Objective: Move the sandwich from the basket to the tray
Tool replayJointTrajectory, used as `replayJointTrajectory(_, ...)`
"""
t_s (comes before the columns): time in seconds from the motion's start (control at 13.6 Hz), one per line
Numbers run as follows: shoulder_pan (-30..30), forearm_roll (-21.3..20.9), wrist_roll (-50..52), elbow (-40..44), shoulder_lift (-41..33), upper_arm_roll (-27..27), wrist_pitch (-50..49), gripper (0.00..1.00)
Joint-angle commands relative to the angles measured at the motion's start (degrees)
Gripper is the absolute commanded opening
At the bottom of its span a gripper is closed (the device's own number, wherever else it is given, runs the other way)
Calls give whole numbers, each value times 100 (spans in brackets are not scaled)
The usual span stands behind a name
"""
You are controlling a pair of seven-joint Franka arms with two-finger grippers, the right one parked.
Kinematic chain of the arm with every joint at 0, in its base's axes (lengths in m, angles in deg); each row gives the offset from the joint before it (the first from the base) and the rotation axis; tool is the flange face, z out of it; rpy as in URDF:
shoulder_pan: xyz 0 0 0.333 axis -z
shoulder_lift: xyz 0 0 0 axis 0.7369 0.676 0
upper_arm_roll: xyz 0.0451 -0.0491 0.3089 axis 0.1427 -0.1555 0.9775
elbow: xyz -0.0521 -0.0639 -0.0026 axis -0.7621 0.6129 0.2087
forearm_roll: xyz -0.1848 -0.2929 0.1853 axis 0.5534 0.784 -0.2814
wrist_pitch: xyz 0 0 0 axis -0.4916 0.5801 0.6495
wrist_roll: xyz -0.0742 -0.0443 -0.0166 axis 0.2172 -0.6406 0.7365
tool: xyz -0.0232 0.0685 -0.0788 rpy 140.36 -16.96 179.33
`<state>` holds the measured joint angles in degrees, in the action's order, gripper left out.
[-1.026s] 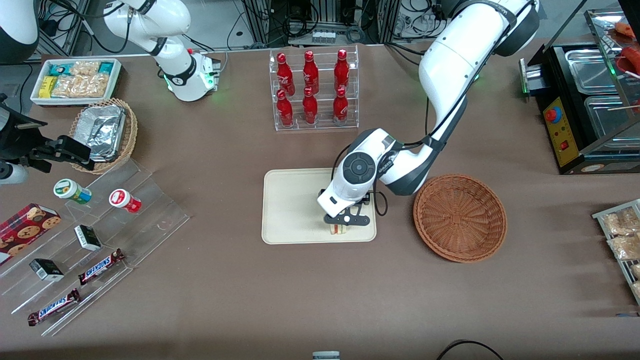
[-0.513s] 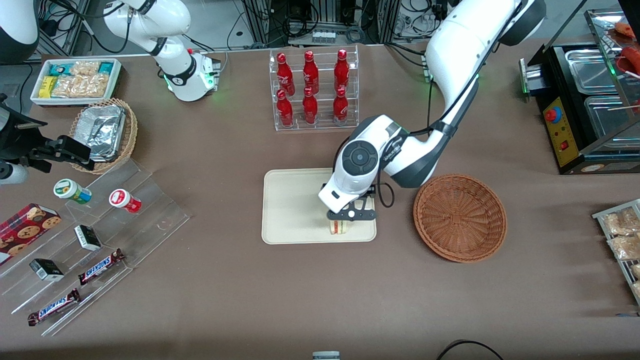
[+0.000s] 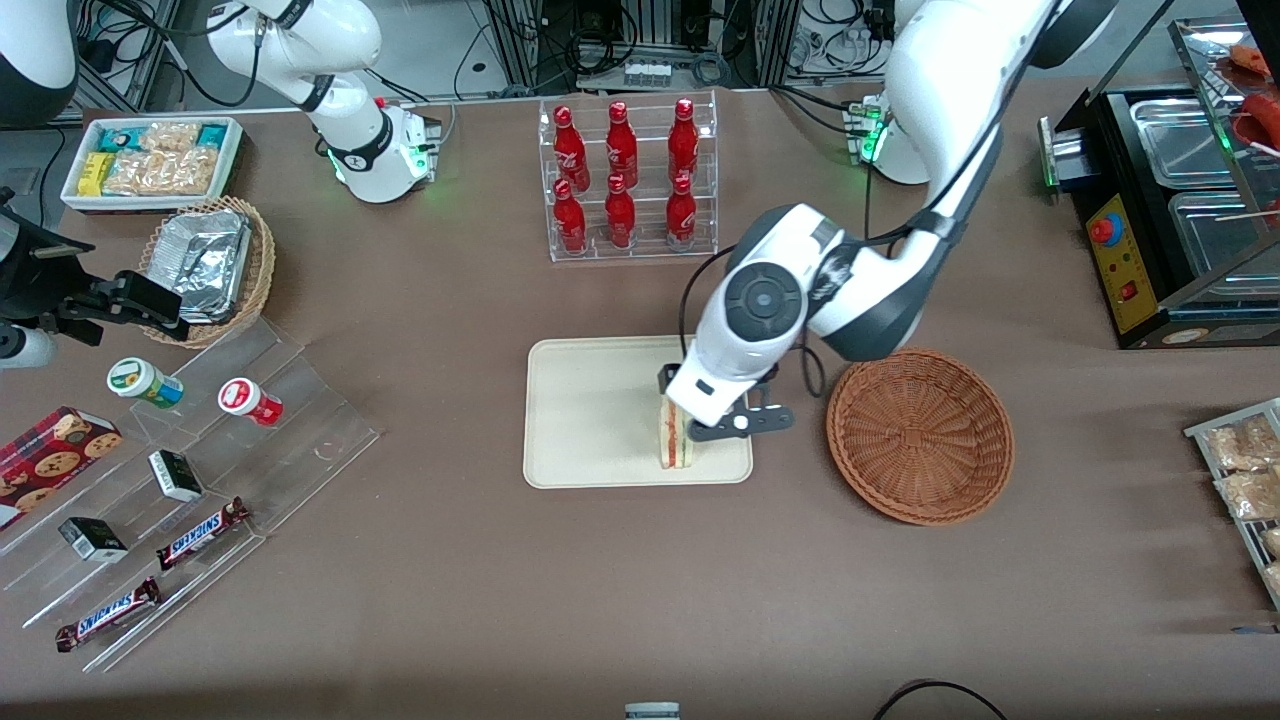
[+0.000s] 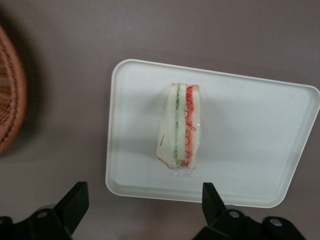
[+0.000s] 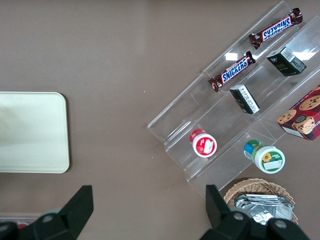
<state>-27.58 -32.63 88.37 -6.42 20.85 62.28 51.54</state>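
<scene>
left gripper (image 4: 142, 212) raised, fingers (image 4: 75, 200) spread

Six red bottles (image 3: 625, 170) fill a clear rack (image 3: 632, 250), farther from the front camera than the gripper (image 3: 722, 412). Toward the parked arm's end sit a snack bin (image 3: 70, 195), a foil-tray basket (image 3: 262, 262), and acrylic steps (image 3: 320, 440) with two cups (image 3: 145, 383), Snickers bars (image 3: 203, 532) (two of them) and a cookie box (image 3: 50, 465).

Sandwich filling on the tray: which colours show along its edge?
Green and red between pale bread on the sandwich, clearest in the left wrist view.
</scene>
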Motion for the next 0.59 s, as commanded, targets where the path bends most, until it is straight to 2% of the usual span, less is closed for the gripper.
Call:
replayJointTrajectory(0.0,-73,75,-404,334,-130,-9,-348,100)
replayJointTrajectory(0.22,-370,-4,-1432,484,-296,-9,-357,100)
replayJointTrajectory(0.51,-854,-162,-1645,449,-623,26,-628,100)
